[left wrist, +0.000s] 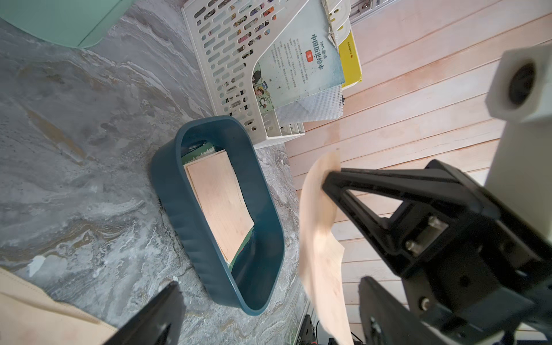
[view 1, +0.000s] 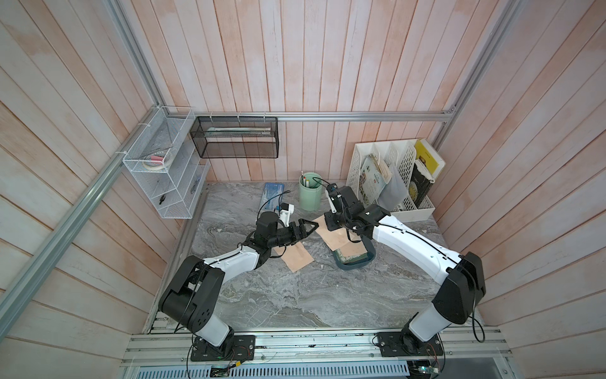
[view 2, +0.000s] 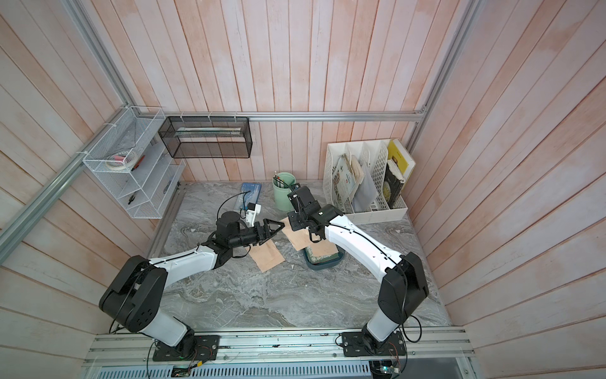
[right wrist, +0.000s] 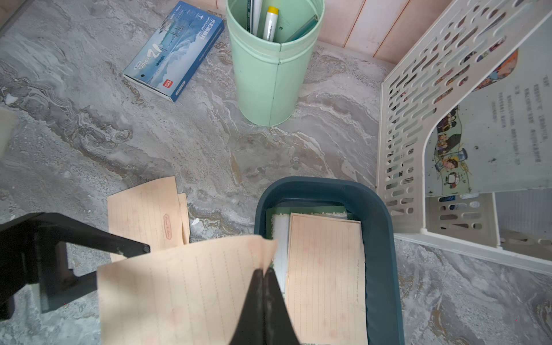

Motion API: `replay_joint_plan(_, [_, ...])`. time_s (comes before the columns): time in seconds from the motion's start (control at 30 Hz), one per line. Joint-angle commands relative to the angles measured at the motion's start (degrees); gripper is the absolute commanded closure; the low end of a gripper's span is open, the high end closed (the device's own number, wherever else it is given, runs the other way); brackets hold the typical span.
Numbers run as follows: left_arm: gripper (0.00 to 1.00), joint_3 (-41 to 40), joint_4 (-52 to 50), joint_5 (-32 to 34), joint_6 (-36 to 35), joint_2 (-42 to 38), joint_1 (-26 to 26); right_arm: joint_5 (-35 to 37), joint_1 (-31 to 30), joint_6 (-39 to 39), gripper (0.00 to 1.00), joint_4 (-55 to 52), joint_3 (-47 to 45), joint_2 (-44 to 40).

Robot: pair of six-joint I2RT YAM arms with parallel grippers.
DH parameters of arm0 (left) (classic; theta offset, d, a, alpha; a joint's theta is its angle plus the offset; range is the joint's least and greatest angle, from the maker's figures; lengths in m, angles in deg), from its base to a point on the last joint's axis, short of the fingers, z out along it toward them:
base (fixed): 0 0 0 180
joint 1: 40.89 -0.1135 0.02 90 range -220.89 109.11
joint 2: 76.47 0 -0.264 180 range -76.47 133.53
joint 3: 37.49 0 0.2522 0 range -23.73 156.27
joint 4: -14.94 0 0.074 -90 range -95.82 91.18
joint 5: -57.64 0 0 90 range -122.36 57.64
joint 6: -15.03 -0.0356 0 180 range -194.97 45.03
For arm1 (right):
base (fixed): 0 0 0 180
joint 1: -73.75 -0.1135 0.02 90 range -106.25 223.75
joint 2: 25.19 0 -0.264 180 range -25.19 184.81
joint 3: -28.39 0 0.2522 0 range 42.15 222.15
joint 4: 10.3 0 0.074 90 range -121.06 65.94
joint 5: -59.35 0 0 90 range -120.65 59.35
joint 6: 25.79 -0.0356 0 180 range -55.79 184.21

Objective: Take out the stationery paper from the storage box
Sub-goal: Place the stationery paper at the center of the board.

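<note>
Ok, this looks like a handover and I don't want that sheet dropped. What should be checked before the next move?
1. Right claw shut on the held tan sheet: ok.
2. Left claw open to receive: ok, jaws wide apart.
3. Held tan sheet between the left claw's jaws: ok.
4. Held tan sheet lifted clear of the storage box: ok.
5. Storage box emptied: not ok; another tan sheet and green-edged paper lie inside.
</note>
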Motion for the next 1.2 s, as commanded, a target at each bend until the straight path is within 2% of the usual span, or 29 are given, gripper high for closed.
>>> replay_joint_plan(0.0, [0.15,1.3,2.1,-0.3,0.2,0.5,0.4,1.1,-1.0,-0.8,1.00,-0.7,2.1,0.4])
replay_joint_plan(0.37, [0.68,1.4,3.7,-2.1,0.3,0.6,0.6,-2.3,-2.3,-1.5,1.00,0.4,2.4,-0.2])
replay_joint_plan(0.47, [0.90,1.6,2.9,-2.2,-0.2,0.2,0.6,-3.1,-2.3,-1.6,0.99,1.3,1.7,-0.4])
replay_joint_plan(0.5, [1.00,1.6,2.4,-2.2,-0.4,0.1,0.6,-3.6,-2.3,-1.7,0.98,1.6,1.5,-0.5])
replay_joint_plan(0.53, [1.00,1.7,2.0,-2.4,-0.7,0.0,0.6,-4.4,-2.2,-1.5,0.96,1.9,1.2,-0.5])
replay_joint_plan(0.6, [1.00,1.4,1.6,-2.9,-1.3,-0.5,0.6,-5.0,-2.3,-1.5,0.87,2.7,0.6,-1.0])
replay_joint_plan(0.7, [1.00,0.8,0.8,-3.9,-2.8,-2.1,0.4,-4.1,-2.2,-1.0,0.60,4.1,-1.2,-2.9])
replay_joint_plan(0.8, [1.00,-1.3,3.4,-7.5,-3.4,-4.4,-0.9,-5.8,-0.4,0.8,0.43,7.9,-5.4,-7.7])
replay_joint_plan(0.87, [1.00,-3.0,6.0,-10.9,-3.4,-5.9,-2.3,-14.8,3.1,1.4,0.38,13.2,-9.9,-12.3])
replay_joint_plan(0.93, [1.00,-4.0,6.2,-13.3,-4.0,-7.4,-3.2,-30.0,8.6,0.0,0.31,21.4,-16.4,-17.9])
replay_joint_plan(1.0, [1.00,-3.6,4.5,-15.2,-6.2,-8.9,-3.1,-47.6,15.2,-5.2,0.21,34.3,-24.4,-22.9])
replay_joint_plan(1.07, [1.00,-3.0,3.6,-16.7,-7.7,-10.0,-2.5,-61.0,19.6,-11.9,0.16,46.8,-30.2,-24.9])
replay_joint_plan(1.1, [1.00,-2.7,3.4,-17.2,-8.1,-10.4,-2.0,-66.4,20.7,-14.5,0.16,51.7,-31.7,-24.7])
replay_joint_plan(1.17, [1.00,-1.9,2.7,-17.4,-8.8,-10.8,-1.4,-72.4,20.8,-17.1,0.15,55.7,-31.7,-23.1])
